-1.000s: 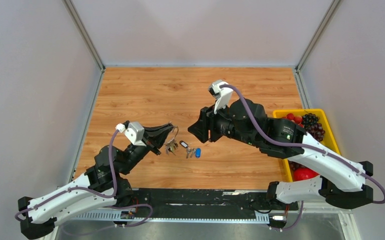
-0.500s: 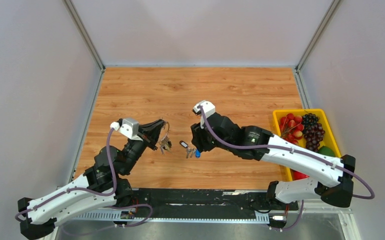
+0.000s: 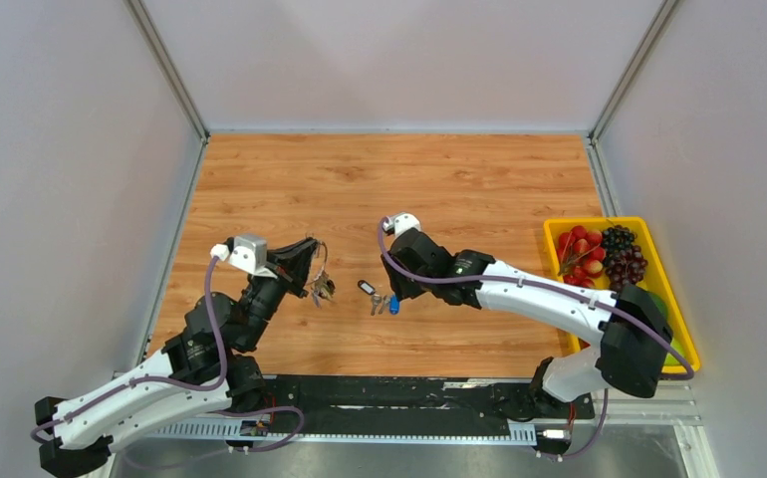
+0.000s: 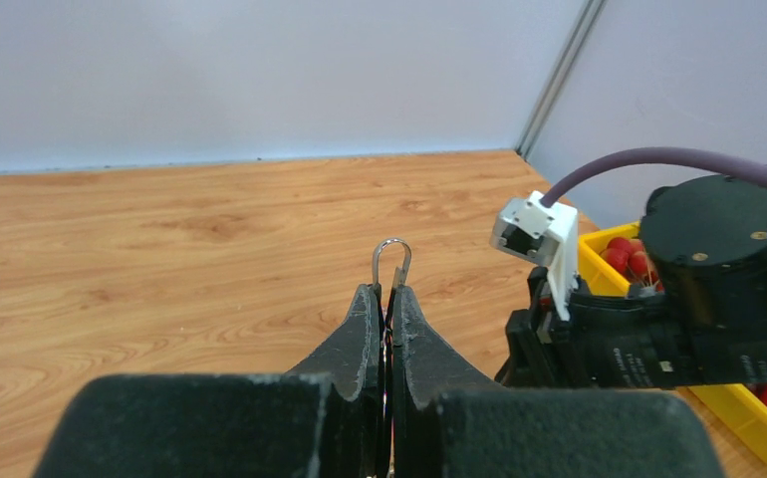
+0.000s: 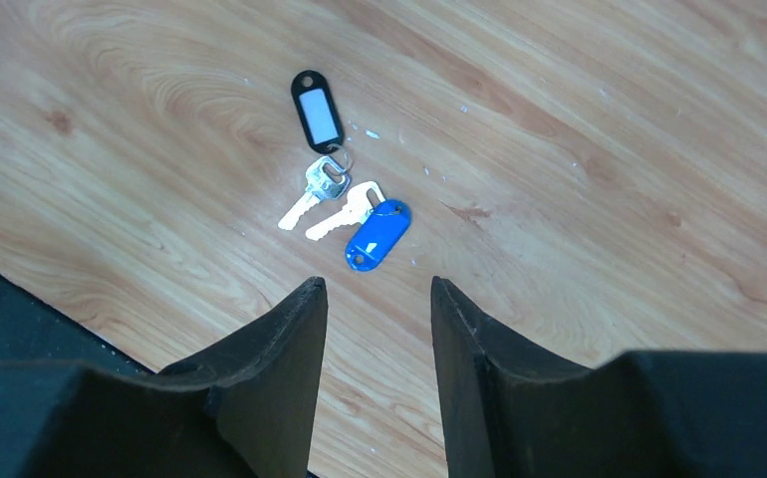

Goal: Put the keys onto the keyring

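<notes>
My left gripper (image 3: 312, 261) is shut on the thin silver keyring (image 4: 391, 261), whose loop pokes out past the fingertips in the left wrist view (image 4: 391, 289). Some keys (image 3: 322, 290) hang from the ring below the gripper, above the table. Two loose keys lie on the wood: one with a black tag with a white label (image 5: 317, 107) and one with a blue tag (image 5: 379, 235), also seen from above, the black tag (image 3: 367, 288) and the blue tag (image 3: 393, 305). My right gripper (image 5: 376, 289) is open and empty, just above them.
A yellow tray (image 3: 666, 299) of fruit, with grapes (image 3: 623, 253) and strawberries, stands at the right edge. Grey walls close the table on three sides. The right arm's wrist shows in the left wrist view (image 4: 678, 299).
My right arm has swung down, bringing its open gripper over the two loose keys. My left gripper has drawn back left with the keyring and its hanging keys.
</notes>
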Controlling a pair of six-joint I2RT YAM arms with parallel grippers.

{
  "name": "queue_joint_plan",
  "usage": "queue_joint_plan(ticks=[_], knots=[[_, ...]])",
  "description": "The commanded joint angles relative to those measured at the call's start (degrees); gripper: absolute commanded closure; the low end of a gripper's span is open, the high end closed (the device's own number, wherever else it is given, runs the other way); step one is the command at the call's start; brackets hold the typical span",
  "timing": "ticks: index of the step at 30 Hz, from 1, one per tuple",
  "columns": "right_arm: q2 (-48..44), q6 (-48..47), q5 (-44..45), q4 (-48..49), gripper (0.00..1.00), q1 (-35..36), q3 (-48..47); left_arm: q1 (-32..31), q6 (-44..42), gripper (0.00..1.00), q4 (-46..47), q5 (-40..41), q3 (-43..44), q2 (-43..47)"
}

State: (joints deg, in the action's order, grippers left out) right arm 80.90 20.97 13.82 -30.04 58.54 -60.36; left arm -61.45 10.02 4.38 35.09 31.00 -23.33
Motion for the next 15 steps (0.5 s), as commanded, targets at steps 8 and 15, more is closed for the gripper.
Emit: queue_joint_plan(ticks=[8,15], knots=[[6.76,12.88,-7.66,8.07,0.45,-4.37,2.0,0.1,2.1,1.0,0.66,0.11,0.1,1.04],[11.38,14.67,-10.4,10.37,0.46,-4.37,1.65,0.1,2.32,1.0,0.05,-0.28,0.11,1.17]])
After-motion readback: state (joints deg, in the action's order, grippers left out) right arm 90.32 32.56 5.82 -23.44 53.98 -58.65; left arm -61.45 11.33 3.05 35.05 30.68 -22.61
